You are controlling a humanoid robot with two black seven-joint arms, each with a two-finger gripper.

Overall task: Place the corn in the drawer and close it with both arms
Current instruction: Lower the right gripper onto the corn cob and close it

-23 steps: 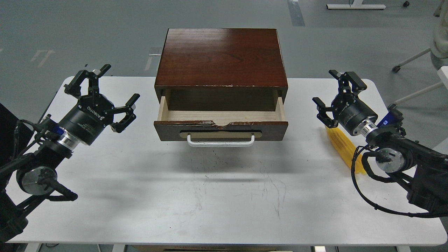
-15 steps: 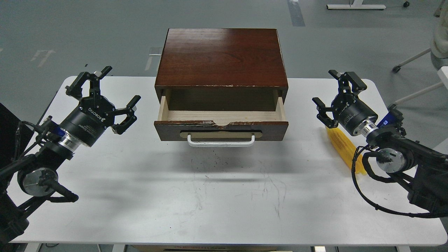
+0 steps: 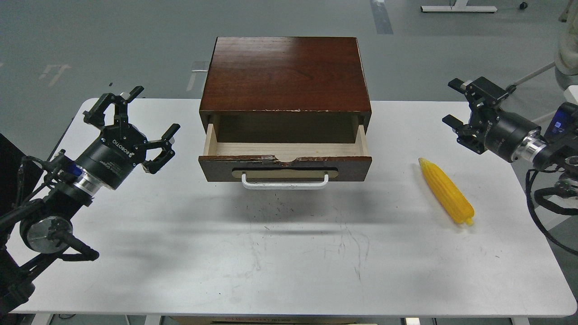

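A white counter (image 3: 289, 253), scuffed with dark marks near its middle, is standing on a grey floor (image 3: 113, 40). A dark wooden box (image 3: 285, 72) is sitting at its far middle, its drawer (image 3: 285, 168) pulled open and showing pale wood inside. The corn (image 3: 446, 191) is lying on the counter, right of the drawer and well apart from it. The left claw (image 3: 132, 118) is hovering left of the box, fingers spread and holding nothing. The right claw (image 3: 465, 104) is hanging beyond the corn near the counter's right edge, likewise released.
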